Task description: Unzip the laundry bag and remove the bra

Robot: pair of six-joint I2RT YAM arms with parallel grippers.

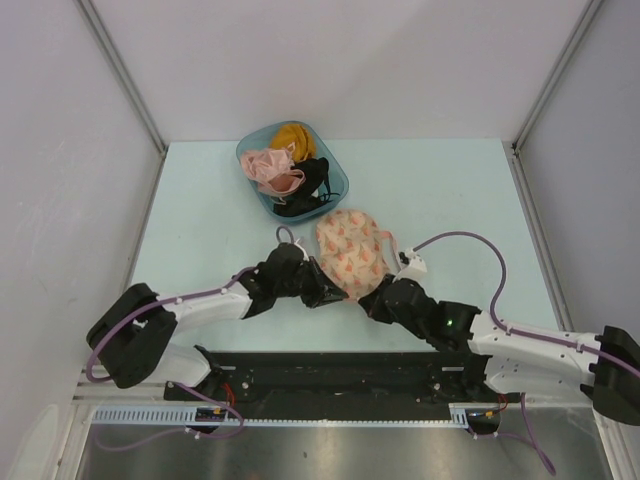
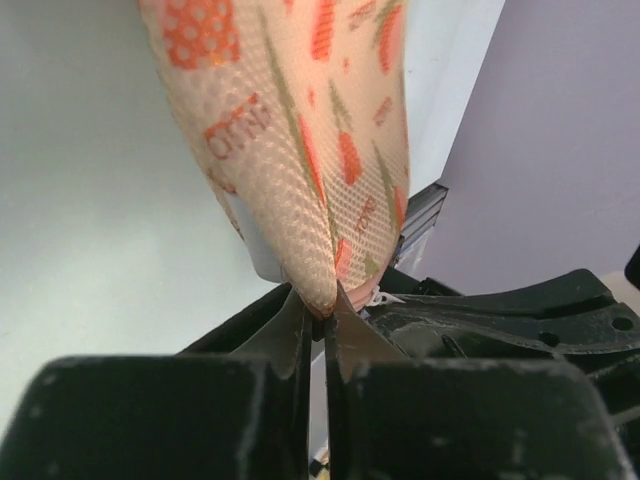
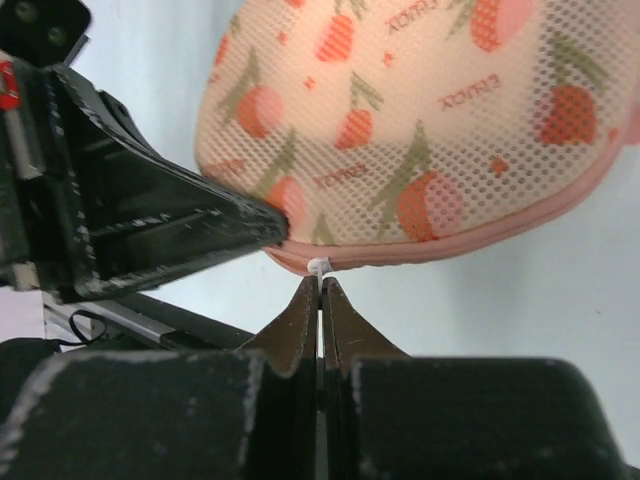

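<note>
The laundry bag (image 1: 351, 247), a cream-peach mesh pouch with orange-pink motifs and a pink zipped rim, lies mid-table. My left gripper (image 1: 327, 293) is shut on its near end; in the left wrist view the fabric (image 2: 300, 150) is pinched between the fingertips (image 2: 322, 305). My right gripper (image 1: 372, 300) is shut on the small white zipper pull (image 3: 319, 267) at the pink rim (image 3: 450, 245) of the bag (image 3: 420, 130). The zip looks closed. The pale bra is hidden, not in view.
A teal plastic tub (image 1: 340, 175) behind the bag holds a pink bra (image 1: 270, 170), a mustard-yellow one (image 1: 293, 137) and dark garments (image 1: 305, 195). The white part right of the bag is my right arm's wrist camera. Grey walls enclose the table on three sides.
</note>
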